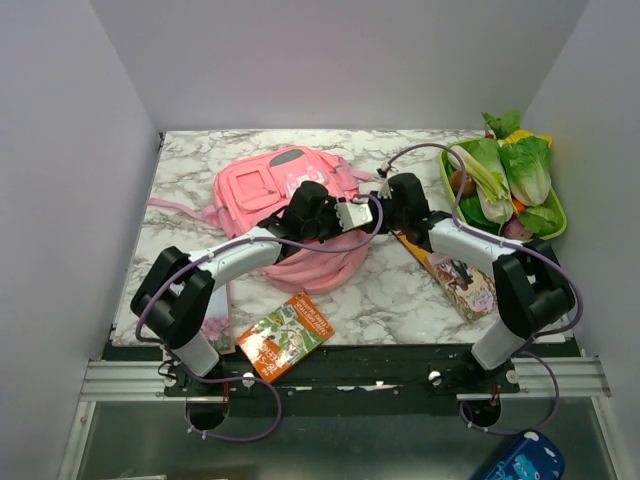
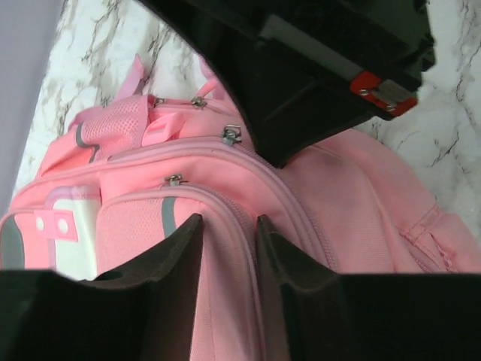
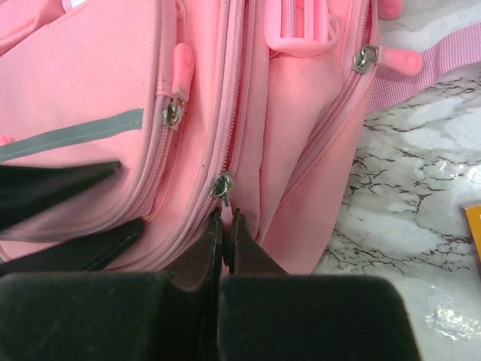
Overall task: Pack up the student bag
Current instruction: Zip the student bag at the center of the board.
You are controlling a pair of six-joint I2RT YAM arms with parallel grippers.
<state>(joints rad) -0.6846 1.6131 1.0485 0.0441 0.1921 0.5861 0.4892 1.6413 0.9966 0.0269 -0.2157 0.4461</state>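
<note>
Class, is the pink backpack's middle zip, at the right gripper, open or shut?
Shut where visible: the middle zip shows joined teeth above its slider; the right gripper hides the rest.

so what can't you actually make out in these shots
- Left wrist view: whether the left gripper pinches a seam of the student bag or only straddles it. The other arm's black housing blocks the bag beyond.
- Right wrist view: whether the shut right gripper holds anything; only the zip slider shows at its tips.
- Top view: both sets of fingers, hidden under the wrists.
- Top view: the blue object, cut off by the bottom edge.
</note>
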